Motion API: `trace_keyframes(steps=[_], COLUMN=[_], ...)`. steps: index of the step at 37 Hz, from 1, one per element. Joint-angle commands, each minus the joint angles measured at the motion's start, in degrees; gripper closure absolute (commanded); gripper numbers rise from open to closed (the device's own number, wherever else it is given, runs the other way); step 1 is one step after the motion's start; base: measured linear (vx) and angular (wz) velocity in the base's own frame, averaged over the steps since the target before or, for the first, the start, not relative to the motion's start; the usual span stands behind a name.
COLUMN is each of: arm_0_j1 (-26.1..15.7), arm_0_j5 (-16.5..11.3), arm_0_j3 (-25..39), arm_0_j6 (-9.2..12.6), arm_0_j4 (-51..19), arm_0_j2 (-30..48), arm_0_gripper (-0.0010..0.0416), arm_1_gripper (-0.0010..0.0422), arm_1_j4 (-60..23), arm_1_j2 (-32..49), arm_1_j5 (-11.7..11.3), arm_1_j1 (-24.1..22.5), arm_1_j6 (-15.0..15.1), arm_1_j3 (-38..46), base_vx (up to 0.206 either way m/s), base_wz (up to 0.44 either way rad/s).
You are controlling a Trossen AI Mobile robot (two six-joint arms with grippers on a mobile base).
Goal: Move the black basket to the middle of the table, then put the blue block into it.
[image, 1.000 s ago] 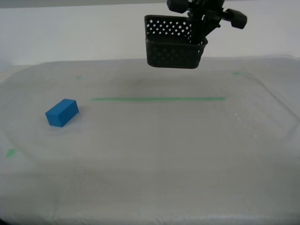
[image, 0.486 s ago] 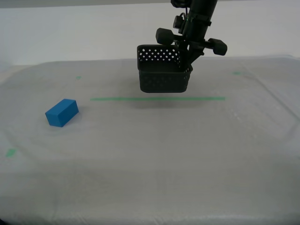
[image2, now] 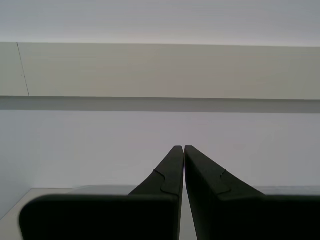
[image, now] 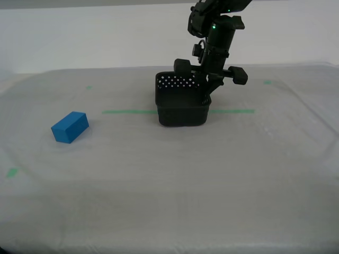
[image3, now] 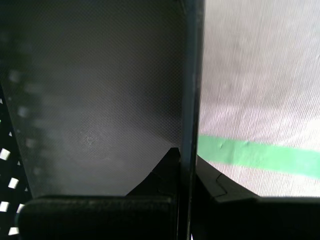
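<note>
My first gripper (image: pixel 207 91) is clamped on the right-hand wall of the basket (image: pixel 180 108) as the ext. view shows it; in the first wrist view its fingers (image3: pixel 167 170) pinch that wall (image3: pixel 191 100) from both sides. Basket sits on the counter (image: pixel 169 174) near centre, straddling the green tape line (image: pixel 130 111). Blue block (image: pixel 70 127) lies well apart from it, toward 8 o'clock from the basket in the ext. view, alone on the cloth. My second gripper (image2: pixel 184 150) points at a blank wall, fingers (image2: pixel 172 167) pressed together w/ nothing between them.
</note>
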State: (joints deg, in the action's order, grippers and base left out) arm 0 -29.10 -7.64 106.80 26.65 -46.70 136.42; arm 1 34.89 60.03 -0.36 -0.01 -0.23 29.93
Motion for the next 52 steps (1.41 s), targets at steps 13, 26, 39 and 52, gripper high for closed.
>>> trace_keyframes(steps=[13,26,39,52], arm_0_j1=[-0.07,-0.11,-0.17,-0.11], arm_0_j5=[2.12,2.14,1.9,1.84], arm_0_j3=[0.04,0.02,0.0,0.0], arm_0_j6=[1.81,1.92,1.88,1.88], arm_0_j4=[3.02,1.16,-0.07,-0.07], arm_0_j2=[0.11,0.13,0.13,0.13], arm_0_gripper=[0.0406,0.0406,0.0403,0.0402], arm_1_gripper=[0.0412,0.0412,0.0412,0.0412], arm_1_j4=[0.33,0.33,0.33,0.33], arm_1_j2=[0.0,0.0,0.0,0.0], arm_1_j5=[-0.04,-0.04,-0.04,-0.04], arm_1_j1=[0.0,-0.02,-0.02,-0.02], arm_1_j6=[0.07,0.09,0.07,0.07], arm_1_j3=[0.04,0.07,0.04,0.04], base_vx=[0.0,0.0,0.0,0.0], base_wz=[0.0,0.0,0.0,0.0])
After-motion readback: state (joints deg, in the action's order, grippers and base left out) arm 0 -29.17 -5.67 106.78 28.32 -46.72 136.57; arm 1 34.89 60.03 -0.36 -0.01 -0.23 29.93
